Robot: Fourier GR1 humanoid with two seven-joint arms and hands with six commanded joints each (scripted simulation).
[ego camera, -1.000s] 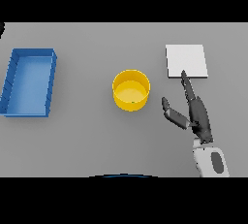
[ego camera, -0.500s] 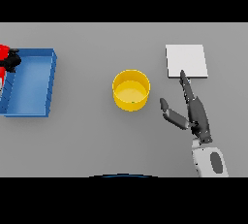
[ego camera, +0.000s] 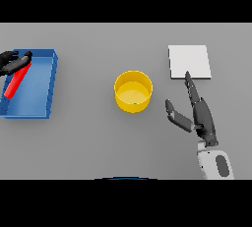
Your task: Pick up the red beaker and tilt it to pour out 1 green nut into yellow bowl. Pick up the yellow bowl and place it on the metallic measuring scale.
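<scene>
On the far left of the grey table (ego camera: 88, 137), my left hand (ego camera: 11, 62) has its dark fingers curled round the top end of the red beaker (ego camera: 16, 82). I hold the beaker tilted over the blue tray (ego camera: 48, 89), with its low end pointing down toward the near left part of the tray. I cannot tell if that low end touches the tray floor. The tray sits at the left edge of the table, well apart from everything else. Near the middle of the table stands the yellow bowl (ego camera: 133, 91), upright and alone, with nothing touching it. A tiny dark speck lies inside it near the front wall, too small for me to name. On the right side, far from me, lies the flat pale measuring scale (ego camera: 189, 62). My right hand (ego camera: 202, 117) rests just near of the scale, to the right of the bowl. Its fingers are straight and close together, with the longest fingertip reaching up to the near edge of the scale, and the thumb sticks out to the left toward the bowl. It holds nothing.
</scene>
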